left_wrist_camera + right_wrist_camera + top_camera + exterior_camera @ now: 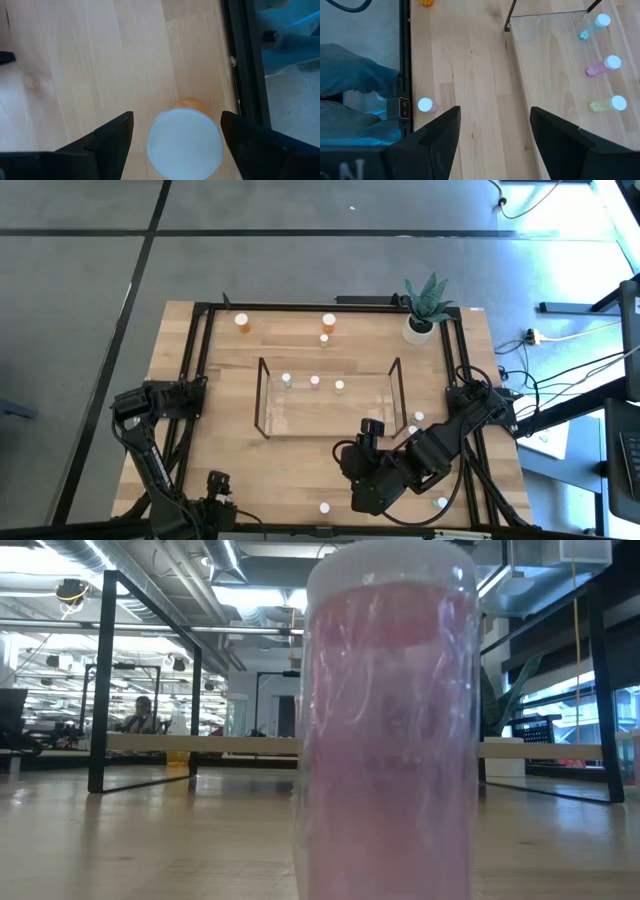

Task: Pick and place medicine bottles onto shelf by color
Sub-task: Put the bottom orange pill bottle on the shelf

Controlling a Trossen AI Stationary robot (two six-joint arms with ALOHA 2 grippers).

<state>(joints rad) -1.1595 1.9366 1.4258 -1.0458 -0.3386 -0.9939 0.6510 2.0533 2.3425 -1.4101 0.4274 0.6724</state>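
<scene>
Pink bottle (385, 730): stands upright at the near edge of the worktop (230, 350). It has a white cap and nothing touches it.
Left fingers (112, 140): low at the near edge, on the left side. They are spread apart, one on each side of the orange bottle.
Orange bottle (186, 142): upright with a white cap, just beside the black rail (240, 60). There is a gap to one finger. I cannot tell if the other finger touches the cap.
Right fingers (437, 137): spread wide over bare wood, just in front of the shelf. They hold nothing.
Shelf (262, 395): a wooden board on black frames in the middle of the worktop.
On the shelf: a blue-green bottle (592, 27), a small pink bottle (602, 66) and a yellow-green bottle (607, 104) in a row, apart from each other.
Far edge: two big orange bottles (242, 322) and one tiny orange bottle (324, 338).
Far right corner: a plant in a white pot (418, 328).
Room behind: a person (143, 715) sits far off.
</scene>
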